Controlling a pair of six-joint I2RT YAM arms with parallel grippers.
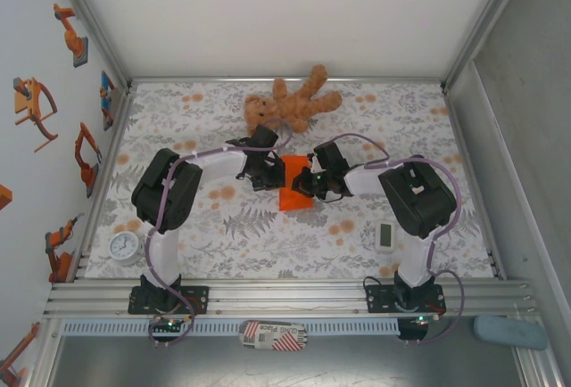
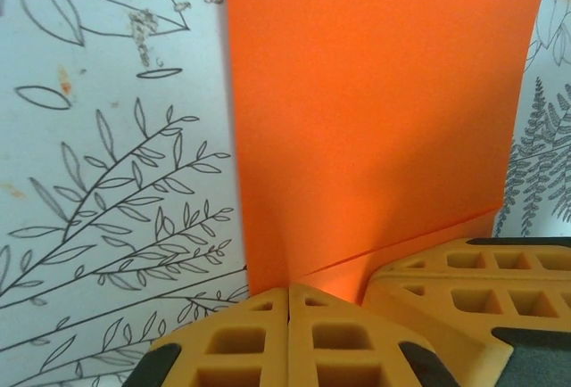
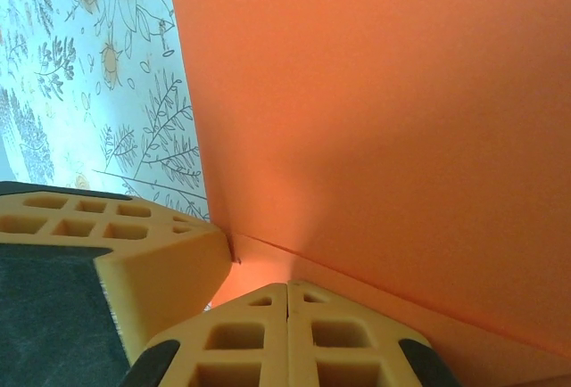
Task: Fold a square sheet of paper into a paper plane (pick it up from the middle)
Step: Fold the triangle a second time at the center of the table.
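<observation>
The orange sheet of paper (image 1: pixel 297 193) lies on the flowered mat near the table's middle, with one layer folded over another. In the left wrist view the paper (image 2: pixel 375 111) shows a fold edge running just ahead of my fingertips. My left gripper (image 1: pixel 273 174) (image 2: pixel 290 291) is shut, its tips resting on the paper's left part. My right gripper (image 1: pixel 310 182) (image 3: pixel 287 287) is also shut and presses on the paper (image 3: pixel 384 111) from the right. The two grippers stand close together; each wrist view shows the other's yellow fingers (image 2: pixel 464 293) (image 3: pixel 152 258) beside its own.
A brown teddy bear (image 1: pixel 290 102) lies just behind the grippers. A small white gadget (image 1: pixel 385 235) sits at the front right, a round white dial (image 1: pixel 125 246) at the front left. Metal frame rails (image 1: pixel 285 293) and walls bound the mat.
</observation>
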